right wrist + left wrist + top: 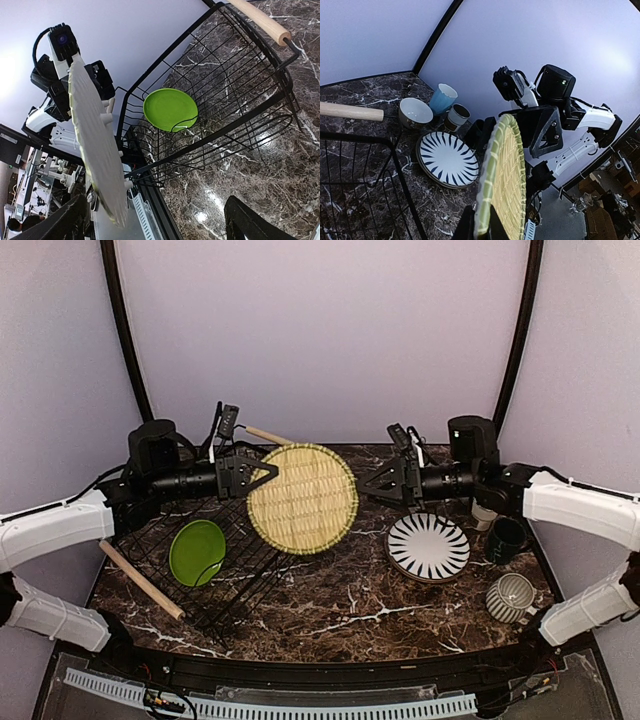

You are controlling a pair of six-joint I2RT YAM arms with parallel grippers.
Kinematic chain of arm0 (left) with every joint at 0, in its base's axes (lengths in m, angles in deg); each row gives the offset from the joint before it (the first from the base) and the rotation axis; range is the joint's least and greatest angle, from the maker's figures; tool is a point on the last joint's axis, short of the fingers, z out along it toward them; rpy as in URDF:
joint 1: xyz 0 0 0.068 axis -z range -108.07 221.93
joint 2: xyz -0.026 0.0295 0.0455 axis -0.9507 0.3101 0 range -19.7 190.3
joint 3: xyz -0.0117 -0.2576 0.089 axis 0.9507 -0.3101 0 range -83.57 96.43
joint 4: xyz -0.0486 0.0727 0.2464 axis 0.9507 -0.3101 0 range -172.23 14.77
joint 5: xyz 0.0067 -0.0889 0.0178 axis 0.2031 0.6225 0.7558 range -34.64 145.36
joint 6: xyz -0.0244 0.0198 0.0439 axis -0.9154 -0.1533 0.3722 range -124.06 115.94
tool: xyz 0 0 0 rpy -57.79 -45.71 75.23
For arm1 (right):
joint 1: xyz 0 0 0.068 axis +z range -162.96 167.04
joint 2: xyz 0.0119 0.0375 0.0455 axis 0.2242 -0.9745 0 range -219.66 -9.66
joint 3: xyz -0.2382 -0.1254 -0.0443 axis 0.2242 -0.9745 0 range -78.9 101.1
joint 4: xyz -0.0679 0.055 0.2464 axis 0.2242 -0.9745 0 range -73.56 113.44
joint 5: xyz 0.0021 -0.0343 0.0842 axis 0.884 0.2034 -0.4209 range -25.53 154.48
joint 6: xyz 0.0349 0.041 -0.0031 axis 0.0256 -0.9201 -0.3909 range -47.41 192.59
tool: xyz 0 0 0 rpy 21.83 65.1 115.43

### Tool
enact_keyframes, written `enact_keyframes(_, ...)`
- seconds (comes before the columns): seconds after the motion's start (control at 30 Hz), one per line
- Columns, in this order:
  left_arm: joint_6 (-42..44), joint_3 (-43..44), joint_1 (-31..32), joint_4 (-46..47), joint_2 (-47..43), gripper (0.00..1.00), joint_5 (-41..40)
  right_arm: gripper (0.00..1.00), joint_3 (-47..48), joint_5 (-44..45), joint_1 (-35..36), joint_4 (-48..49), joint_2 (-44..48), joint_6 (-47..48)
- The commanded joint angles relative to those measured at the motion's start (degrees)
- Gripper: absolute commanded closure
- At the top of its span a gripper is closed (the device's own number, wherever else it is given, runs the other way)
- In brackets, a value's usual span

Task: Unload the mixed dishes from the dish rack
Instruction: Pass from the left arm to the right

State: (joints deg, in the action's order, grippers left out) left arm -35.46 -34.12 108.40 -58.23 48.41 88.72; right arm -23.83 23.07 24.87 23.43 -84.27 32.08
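Ribbing covers round olive-yellow plate (303, 498) pinched by left end effector (265, 476).

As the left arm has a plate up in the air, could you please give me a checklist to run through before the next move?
1. Left gripper shut on the rim of the olive-yellow woven round plate: ok.
2. That plate lifted out of the black wire dish rack: ok.
3. Right gripper open, facing the plate without touching it: ok.
4. Bare dark marble table between the rack and the black-and-white radial-striped plate for setting down: ok.
5. Rack emptied: not ok, the lime green round plate lies inside.
6. Grip firm enough to travel: cannot tell.
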Motion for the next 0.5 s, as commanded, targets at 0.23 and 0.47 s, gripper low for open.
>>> enact_keyframes(0.23,-1.6,2.2,4.1,6.2,4.3,0.99,-1.4,0.61,0.7,-0.7,1.8,5.6,-2.7,-3.0)
enact_keyframes(0.47,-2.0,2.7,4.5,6.4,5.4,0.99,-1.5,0.82,-1.3,-2.8,1.8,10.2,-2.9,-5.7)
